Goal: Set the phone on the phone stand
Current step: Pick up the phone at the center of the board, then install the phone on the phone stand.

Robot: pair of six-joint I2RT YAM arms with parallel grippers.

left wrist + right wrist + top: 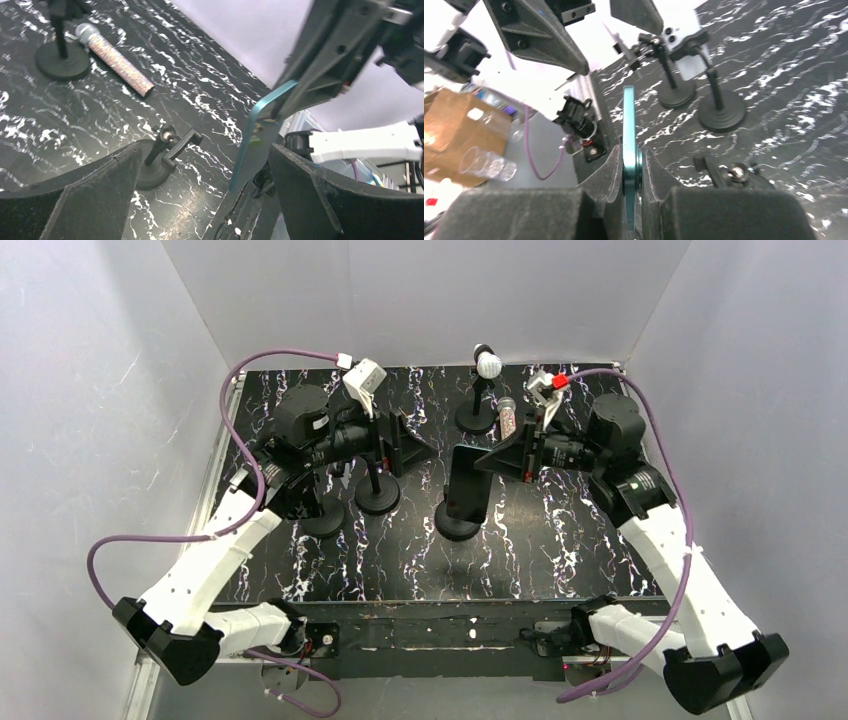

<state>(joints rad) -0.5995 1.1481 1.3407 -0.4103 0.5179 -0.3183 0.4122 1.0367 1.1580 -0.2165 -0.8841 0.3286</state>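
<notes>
Your right fingers clamp the phone edge-on near an empty stand; left fingers gape, holding nothing. Seating it is left.

Two matching arms. Left arm and right arm: white shell links, black rounded joint housings at shoulder, elbow, wrist. Purple cable loops off left arm, second purple cable arcs over right. White camera block on left wrist; right wrist's block carries red tag. Jaws black, wedge-shaped, grainy matte faces; grey finger bracket shows socket screws
</notes>
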